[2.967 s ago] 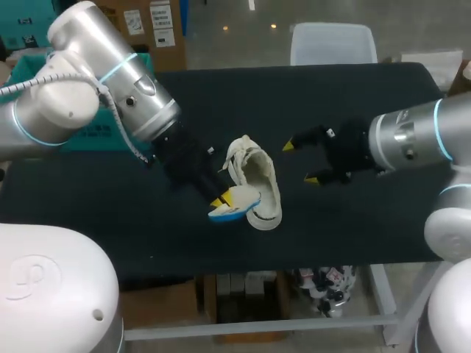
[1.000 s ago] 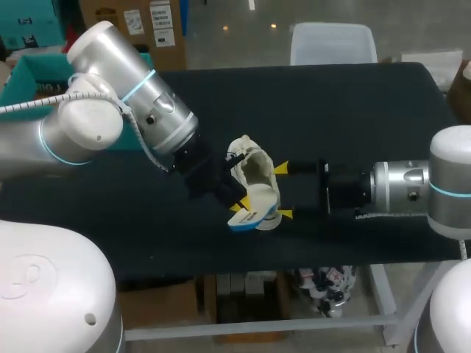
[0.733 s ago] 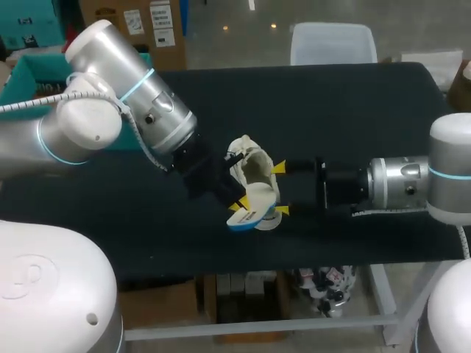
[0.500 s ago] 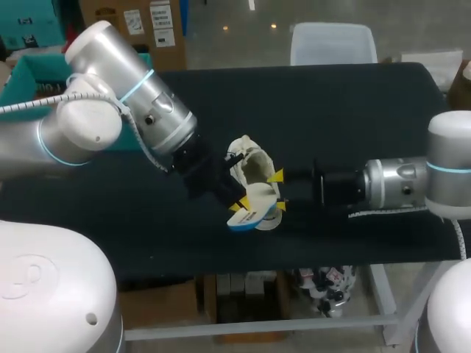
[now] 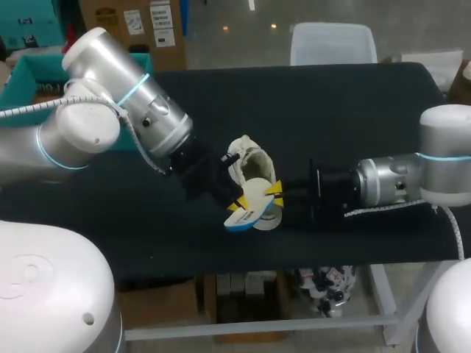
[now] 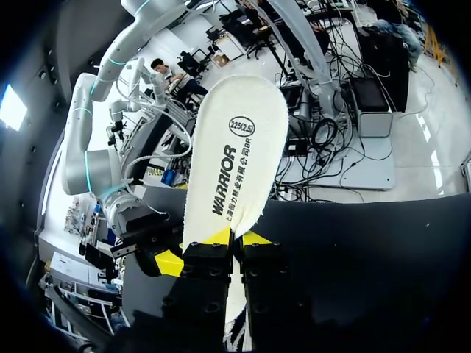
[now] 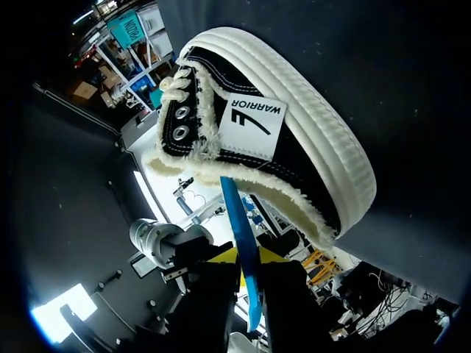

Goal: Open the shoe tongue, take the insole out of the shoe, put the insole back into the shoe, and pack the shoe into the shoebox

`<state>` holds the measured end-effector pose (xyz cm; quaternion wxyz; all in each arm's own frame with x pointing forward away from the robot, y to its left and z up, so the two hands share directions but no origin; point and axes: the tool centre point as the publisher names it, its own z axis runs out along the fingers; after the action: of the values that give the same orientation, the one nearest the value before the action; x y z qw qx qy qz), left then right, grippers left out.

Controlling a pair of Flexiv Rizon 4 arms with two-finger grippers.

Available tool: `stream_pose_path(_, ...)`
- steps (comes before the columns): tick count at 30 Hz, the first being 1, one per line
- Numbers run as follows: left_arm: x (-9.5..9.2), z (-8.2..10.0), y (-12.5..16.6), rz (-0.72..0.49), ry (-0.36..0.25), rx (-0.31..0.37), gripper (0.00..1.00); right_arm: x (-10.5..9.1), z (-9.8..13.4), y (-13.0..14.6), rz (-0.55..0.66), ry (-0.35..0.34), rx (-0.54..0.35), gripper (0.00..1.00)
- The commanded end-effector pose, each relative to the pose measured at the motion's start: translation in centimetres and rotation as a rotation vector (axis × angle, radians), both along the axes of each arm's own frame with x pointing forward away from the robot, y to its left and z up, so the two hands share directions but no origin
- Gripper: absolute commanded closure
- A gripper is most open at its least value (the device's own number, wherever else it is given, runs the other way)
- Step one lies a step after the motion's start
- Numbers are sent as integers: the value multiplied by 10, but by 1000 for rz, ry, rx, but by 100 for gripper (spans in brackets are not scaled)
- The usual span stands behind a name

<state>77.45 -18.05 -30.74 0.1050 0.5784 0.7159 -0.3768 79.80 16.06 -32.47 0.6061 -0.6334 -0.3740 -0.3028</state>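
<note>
Insole point(image 5: 247, 208) held off the worktop point(image 5: 353, 110) by both claws at once, at the near end of the shoe point(image 5: 254, 169). The shoe lies about mid-worktop: dark upper, fleecy white lining, ribbed white rubber sole.

The left claw point(image 5: 237, 201) is closed on the side edge of the insole near its middle. In its wrist view the two yellow tips press the flat faces and the white fabric top stands up ahead of them. The right claw point(image 5: 276, 195) is narrowed onto the same insole from the other side. In its wrist view the blue edge runs straight between the fingers, which appear to touch both faces, though the overhead view is too small to confirm contact.

The insole looks thin, light and bendy, with fabric above and blue foam below. It is likely to droop if held far from its middle. It is best pinched across its flat faces near one end, then fed in with the free end first. The shoe should be light, with a soft collar and a firm sole, so the side wall or heel rim is the likely hold.

The left arm slants down from the left, wrist tipped towards the centre. The right arm reaches in low and nearly level from the right, pointing at the shoe.
</note>
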Motion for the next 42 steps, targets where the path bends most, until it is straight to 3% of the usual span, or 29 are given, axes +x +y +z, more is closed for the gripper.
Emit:
stream_pose_path(1, 6, -5, -2, 1, 7, -6, 100, 3, -4, 0, 73, 12, 43, 95)
stream_pose_path(2, 6, -5, -2, 2, 8, -7, 100, 2, -4, -1, 73, 14, 40, 100)
stream_pose_path(11, 12, -1, 1, 30, 23, -21, 98, 2, -6, -2, 83, 14, 45, 100)
stream_pose_path(14, 13, 0, 3, 58, 24, -42, 13, 2, -7, -2, 85, 9, 57, 100)
stream_pose_path(15, 13, -1, 5, 84, 31, -64, 4, 2, -7, -3, 83, 7, 66, 100)
stream_pose_path(16, 14, -1, 7, 99, 36, -74, 2, 2, -7, -3, 80, 6, 68, 100)
stream_pose_path(21, 14, -6, 15, 244, 21, -146, 0, 2, -8, -4, 76, 8, 97, 100)
stream_pose_path(23, 15, -7, 17, 291, -9, -163, 4, 1, -8, -5, 77, 8, 102, 100)
stream_pose_path(27, 25, -14, 19, 321, 14, -223, 9, 1, -8, -6, 72, 8, 113, 100)
stream_pose_path(29, 30, -17, 17, 347, 22, -242, 20, 0, -8, -6, 72, 9, 120, 100)
stream_pose_path(33, 40, -21, 13, 357, 50, -310, 31, 1, -8, -5, 74, 10, 128, 100)
stream_pose_path(35, 46, -20, 11, 363, 56, -327, 49, 1, -8, -4, 75, 10, 130, 100)
stream_pose_path(42, 59, -19, 1, 346, 74, -372, 55, 1, -8, -2, 83, 14, 136, 100)
